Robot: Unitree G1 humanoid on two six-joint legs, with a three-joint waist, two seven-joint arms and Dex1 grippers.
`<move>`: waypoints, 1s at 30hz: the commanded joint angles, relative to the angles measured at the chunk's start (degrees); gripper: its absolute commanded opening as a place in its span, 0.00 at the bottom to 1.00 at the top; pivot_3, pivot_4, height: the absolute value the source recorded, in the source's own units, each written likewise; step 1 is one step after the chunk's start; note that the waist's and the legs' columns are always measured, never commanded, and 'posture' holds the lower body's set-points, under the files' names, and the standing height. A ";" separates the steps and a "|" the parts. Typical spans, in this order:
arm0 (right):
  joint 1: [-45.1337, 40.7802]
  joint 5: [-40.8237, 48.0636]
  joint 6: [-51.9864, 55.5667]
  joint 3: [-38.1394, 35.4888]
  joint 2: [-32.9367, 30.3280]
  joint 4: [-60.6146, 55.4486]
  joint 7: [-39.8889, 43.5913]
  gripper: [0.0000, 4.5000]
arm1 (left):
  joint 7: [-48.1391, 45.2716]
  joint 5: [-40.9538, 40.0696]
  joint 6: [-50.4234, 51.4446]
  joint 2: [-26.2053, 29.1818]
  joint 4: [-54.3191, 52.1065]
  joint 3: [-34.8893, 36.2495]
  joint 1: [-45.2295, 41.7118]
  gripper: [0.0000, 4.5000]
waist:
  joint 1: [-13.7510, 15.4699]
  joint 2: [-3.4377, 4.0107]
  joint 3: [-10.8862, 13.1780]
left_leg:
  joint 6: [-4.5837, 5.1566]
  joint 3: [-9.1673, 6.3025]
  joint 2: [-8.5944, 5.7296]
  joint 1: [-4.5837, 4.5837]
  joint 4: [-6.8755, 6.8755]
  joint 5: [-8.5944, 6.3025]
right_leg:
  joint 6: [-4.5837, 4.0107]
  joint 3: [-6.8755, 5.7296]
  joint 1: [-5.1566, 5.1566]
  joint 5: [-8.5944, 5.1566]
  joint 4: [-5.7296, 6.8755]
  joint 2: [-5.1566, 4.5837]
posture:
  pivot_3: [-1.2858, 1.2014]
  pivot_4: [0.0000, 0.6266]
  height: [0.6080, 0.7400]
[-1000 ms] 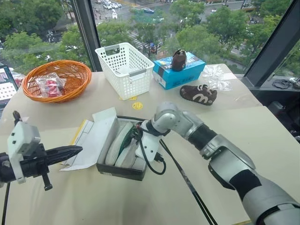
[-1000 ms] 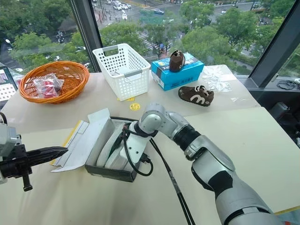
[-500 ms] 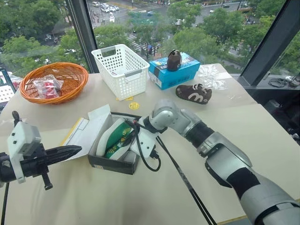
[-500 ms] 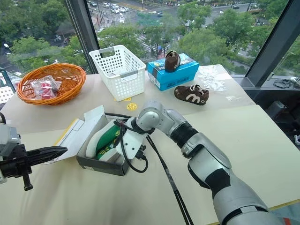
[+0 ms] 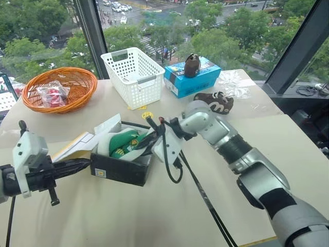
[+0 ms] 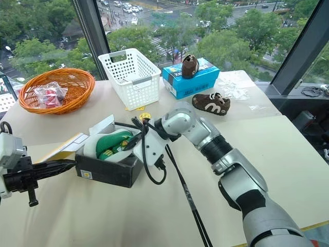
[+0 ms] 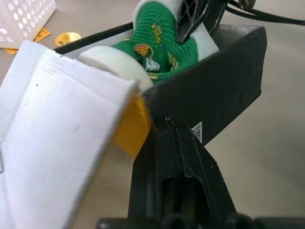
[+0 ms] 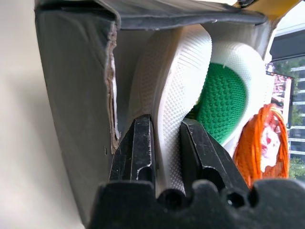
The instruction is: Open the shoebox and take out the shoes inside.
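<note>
**Shoe pinched and coming up out of the open box**

Nearest to us, the left claw [image 5: 77, 165] was fully closed with nothing between its fingers, its tip resting just beside the near-left corner of the shoebox [image 5: 122, 170], where the black base meets the folded-back lid [image 5: 77, 145]. We judged it was bracing the box, not gripping it.

What had changed in the last second mattered most. A second before, the shoebox lay flat on the worktop [image 5: 154, 216] with the right claw reaching down inside it; now the box had tipped up onto its near side, its black wall facing us, and the shoes [image 5: 123, 144] stood higher in the opening, green uppers showing. The right claw [image 5: 149, 145] had narrowed from a wider gap and lifted. The lid was already open, so we took the first half of the task as done and the removal as under way, with neither shoe clear of the box yet.

The right claw stood at a narrow opening, its two fingers [image 8: 143, 152] pressed either side of the white sole edge of one shoe, just beside the box's inner wall. The box lifting with the shoe suggested drag between them.

Farther back stood the white basket [image 5: 134, 74], the orange basket [image 5: 59, 90] far left, and the blue box [image 5: 193, 78] with brown shoes.
</note>
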 commanded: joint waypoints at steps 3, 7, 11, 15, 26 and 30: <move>-1.86 -17.21 -11.47 0.79 -3.85 1.44 -11.23 0.08 | -1.00 0.51 -1.08 1.42 0.87 -0.29 -1.74 0.00 | 0.09 0.00 0.00 | -0.01 0.00 0.00 0.01 0.00 0.01 | 0.27 0.00 -0.01 -0.17 0.03 0.01 | 0.52 0.24 0.93; -2.33 -26.94 -15.37 2.07 -4.66 2.41 -19.42 0.08 | -1.59 0.75 -1.10 1.71 1.41 -0.64 -2.32 0.00 | 0.02 -0.03 0.01 | -0.02 0.04 -0.01 0.00 0.00 0.01 | 0.32 0.03 -0.04 -0.20 0.04 0.00 | 0.52 0.24 0.93; -2.78 -36.64 -16.80 2.52 -5.70 2.08 -27.88 0.08 | -1.87 0.92 -0.99 1.78 1.56 -0.78 -2.77 0.00 | -0.39 -0.03 0.01 | -0.15 0.05 0.02 0.01 -0.01 0.08 | 0.30 0.08 -0.08 -0.20 0.10 0.04 | 0.52 0.24 0.93; -1.40 -40.47 -15.53 1.07 -5.91 -1.35 -34.00 0.08 | -2.13 0.98 -0.78 1.92 1.62 -0.46 -2.75 0.00 | -0.31 -0.04 0.01 | -0.24 0.04 0.02 0.02 0.00 0.14 | 0.29 0.09 -0.08 -0.20 0.12 0.04 | 0.52 0.24 0.93; 0.56 -46.70 -12.33 -0.61 -8.69 -9.42 -42.10 0.08 | -2.84 0.80 -0.54 2.72 2.39 -0.92 -3.53 0.00 | -0.29 -0.05 0.01 | -0.16 0.03 0.02 0.00 -0.01 0.10 | 0.27 0.09 -0.10 -0.21 0.10 0.05 | 0.52 0.24 0.93; 0.10 -48.99 -10.75 -1.12 -9.43 -10.78 -45.79 0.08 | -3.19 0.98 -0.78 2.97 3.06 -1.43 -4.05 0.00 | -0.37 -0.05 0.01 | -0.14 0.04 0.02 0.00 -0.01 0.09 | 0.27 0.09 -0.10 -0.21 0.11 0.06 | 0.52 0.24 0.93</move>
